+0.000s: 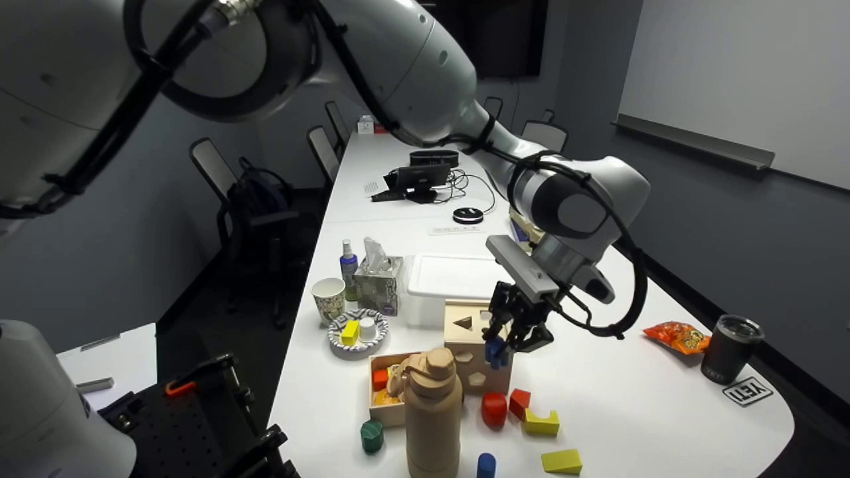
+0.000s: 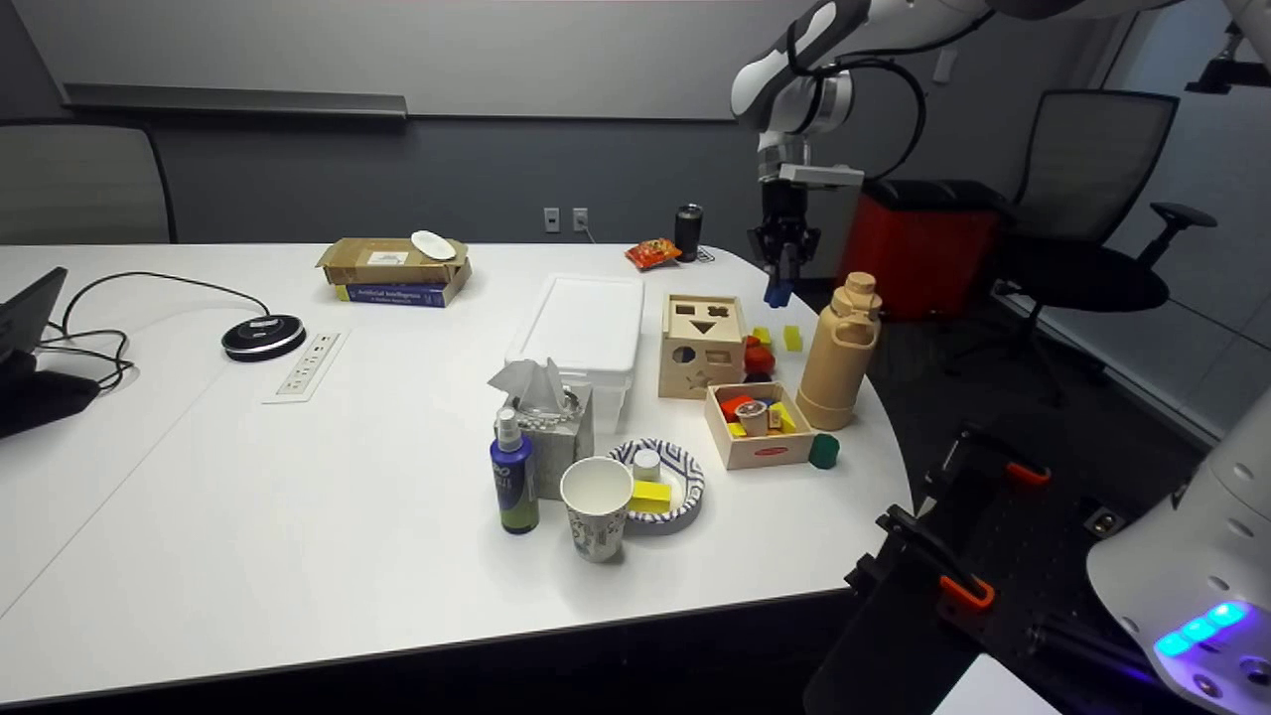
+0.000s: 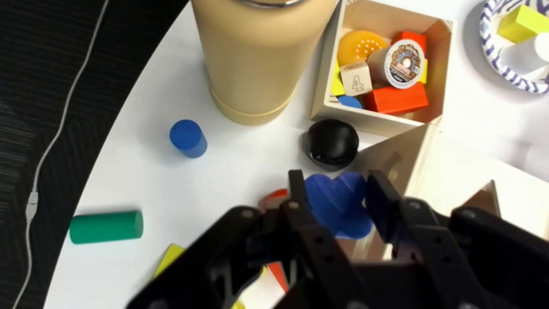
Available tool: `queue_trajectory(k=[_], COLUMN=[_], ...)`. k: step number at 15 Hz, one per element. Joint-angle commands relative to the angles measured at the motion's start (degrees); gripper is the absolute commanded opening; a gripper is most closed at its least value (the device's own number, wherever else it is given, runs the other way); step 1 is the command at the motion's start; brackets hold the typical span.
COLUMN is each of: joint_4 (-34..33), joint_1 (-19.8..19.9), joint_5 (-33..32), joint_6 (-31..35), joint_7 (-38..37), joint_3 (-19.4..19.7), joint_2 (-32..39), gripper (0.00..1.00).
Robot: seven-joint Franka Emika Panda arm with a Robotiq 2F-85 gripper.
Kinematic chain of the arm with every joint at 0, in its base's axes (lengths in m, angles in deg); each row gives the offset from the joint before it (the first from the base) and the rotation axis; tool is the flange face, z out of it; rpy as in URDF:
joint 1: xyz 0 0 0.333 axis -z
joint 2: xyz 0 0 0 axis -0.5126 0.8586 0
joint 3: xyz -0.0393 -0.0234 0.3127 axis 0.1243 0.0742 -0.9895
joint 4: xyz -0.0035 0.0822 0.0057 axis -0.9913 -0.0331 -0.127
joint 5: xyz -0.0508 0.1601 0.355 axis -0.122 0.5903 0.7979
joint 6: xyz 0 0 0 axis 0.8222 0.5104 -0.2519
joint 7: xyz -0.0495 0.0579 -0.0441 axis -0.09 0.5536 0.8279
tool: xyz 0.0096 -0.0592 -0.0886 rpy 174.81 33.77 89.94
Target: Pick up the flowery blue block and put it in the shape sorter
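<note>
I have the block (image 3: 341, 208) pinched in the tool (image 3: 337, 189), held above the bench (image 1: 631, 392) near its rounded end, so I count the pick as done. My next move turns on where the sorter (image 2: 685, 372) lies: just beside the block, on the side away from that rounded edge. The block's long axis looks roughly upright, its lobed end facing my wrist view. The lobed hole (image 2: 718, 311), the likely match, is in the sorter's top, at the corner toward the rounded edge, so I judge only a short sideways shift is needed. I can't tell whether the block clears that top. The arm (image 1: 425, 86) reaches out high from beyond the rounded edge, wrist bent, tool pointing down.
</note>
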Motion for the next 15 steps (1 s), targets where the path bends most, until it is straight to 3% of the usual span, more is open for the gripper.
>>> queue_trajectory(k=[1, 9, 15], joint_4=[-4.78, -9.88, -8.85], joint_1=[0.14, -1.53, -1.91], joint_5=[3.08, 7.52, 8.05], joint_6=[-3.76, -2.34, -2.78], joint_7=[-4.57, -12.55, -16.83], joint_3=[-0.76, -2.45, -1.82], joint_2=[0.27, 3.60, 3.96], gripper=[0.15, 0.15, 0.15])
